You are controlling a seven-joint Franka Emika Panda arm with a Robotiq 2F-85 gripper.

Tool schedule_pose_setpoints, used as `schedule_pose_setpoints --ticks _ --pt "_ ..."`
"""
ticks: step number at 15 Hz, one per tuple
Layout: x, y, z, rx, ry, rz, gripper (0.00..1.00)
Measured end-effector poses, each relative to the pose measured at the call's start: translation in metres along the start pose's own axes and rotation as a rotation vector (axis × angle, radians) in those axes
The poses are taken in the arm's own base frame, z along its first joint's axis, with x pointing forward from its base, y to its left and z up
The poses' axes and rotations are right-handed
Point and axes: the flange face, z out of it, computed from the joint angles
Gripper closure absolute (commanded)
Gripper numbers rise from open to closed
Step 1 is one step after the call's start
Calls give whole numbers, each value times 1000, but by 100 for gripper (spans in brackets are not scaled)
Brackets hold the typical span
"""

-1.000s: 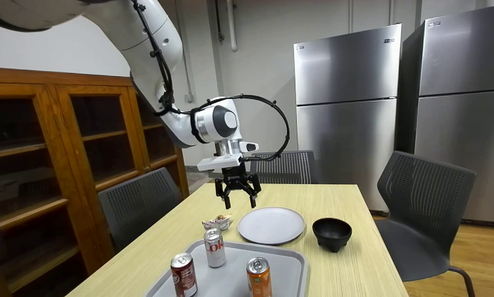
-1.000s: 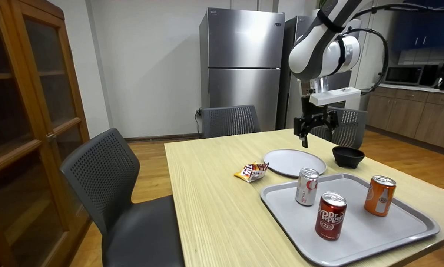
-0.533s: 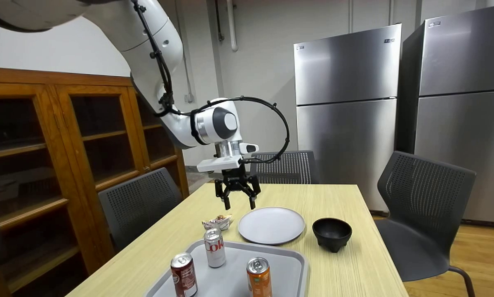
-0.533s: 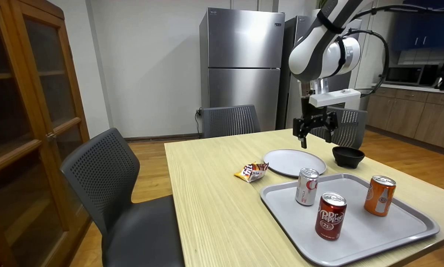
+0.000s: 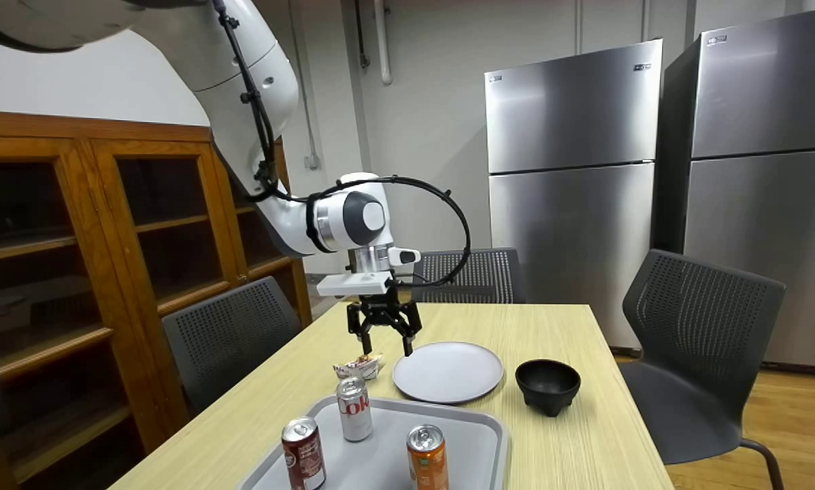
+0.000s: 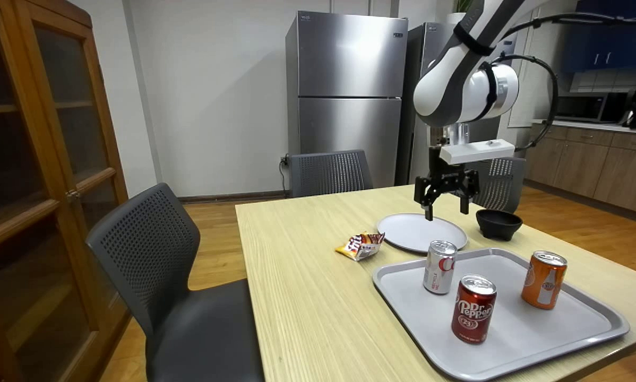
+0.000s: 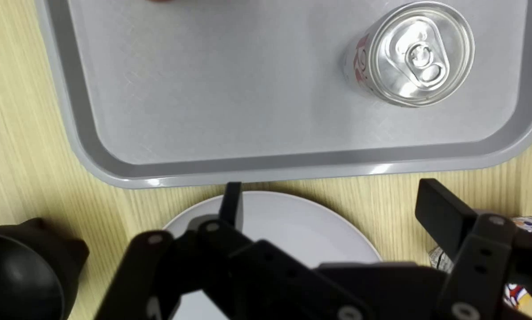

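Observation:
My gripper (image 5: 387, 348) is open and empty, fingers pointing down, above the table. In the wrist view, its fingertips (image 7: 332, 195) are wide apart over the pale grey plate (image 7: 292, 222) and the bare wood beside it. The plate also shows in both exterior views (image 5: 448, 373) (image 6: 422, 233). A crumpled snack bag (image 6: 361, 245) lies beside the plate; in the wrist view it is partly hidden behind a finger. A silver Coke can (image 7: 419, 55) stands on the grey tray (image 7: 230, 89). A black bowl (image 7: 21, 275) stands on the plate's other side.
A dark red Dr Pepper can (image 6: 474, 310) and an orange can (image 6: 544, 280) also stand upright on the tray. Dark chairs (image 5: 707, 354) surround the wooden table (image 5: 550, 327). A wooden glass-door cabinet (image 5: 94, 272) and steel refrigerators (image 5: 571, 170) stand behind.
My gripper has moved down, with a slight shift to the left in both exterior views. It stays open. The objects on the table have not moved.

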Motion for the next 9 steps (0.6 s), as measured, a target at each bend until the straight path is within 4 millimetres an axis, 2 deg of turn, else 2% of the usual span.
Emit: schedule_pose_setpoints --ticks 9 --pt "-22 -44 22 15 21 -69 0"
